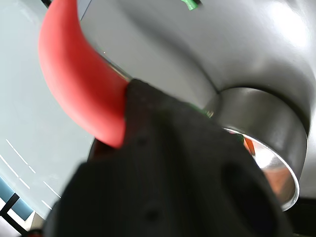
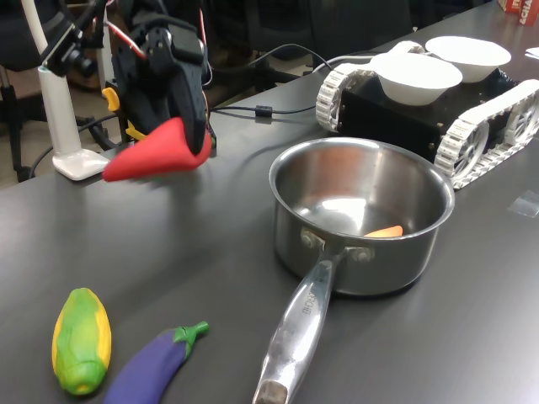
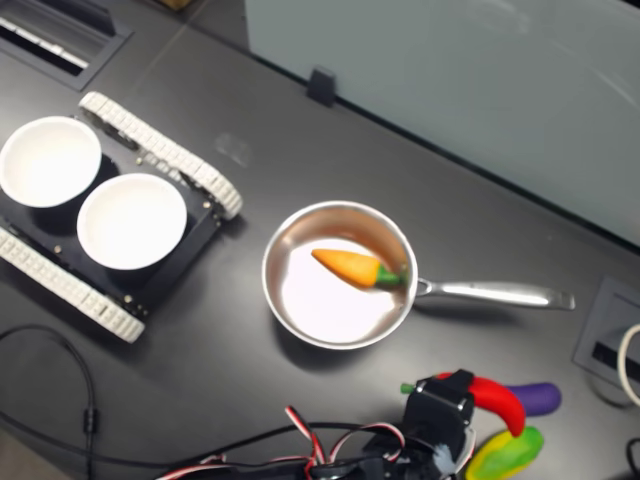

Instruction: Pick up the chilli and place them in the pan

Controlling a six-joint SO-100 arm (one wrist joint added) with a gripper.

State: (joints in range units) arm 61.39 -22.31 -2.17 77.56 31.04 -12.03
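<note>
The red chilli hangs in the air above the dark table, with my gripper shut on its thick end. It sits to the left of the steel pan in the first exterior view, apart from it. In the second exterior view the chilli and gripper are below the pan, close to its long handle. The wrist view shows the chilli curving away from my black finger, with the pan beyond. An orange toy carrot lies inside the pan.
A corn toy and a purple eggplant toy lie at the table's near edge in the first exterior view. A tracked vehicle carrying two white bowls stands behind the pan. A white lamp base and cables sit by the arm.
</note>
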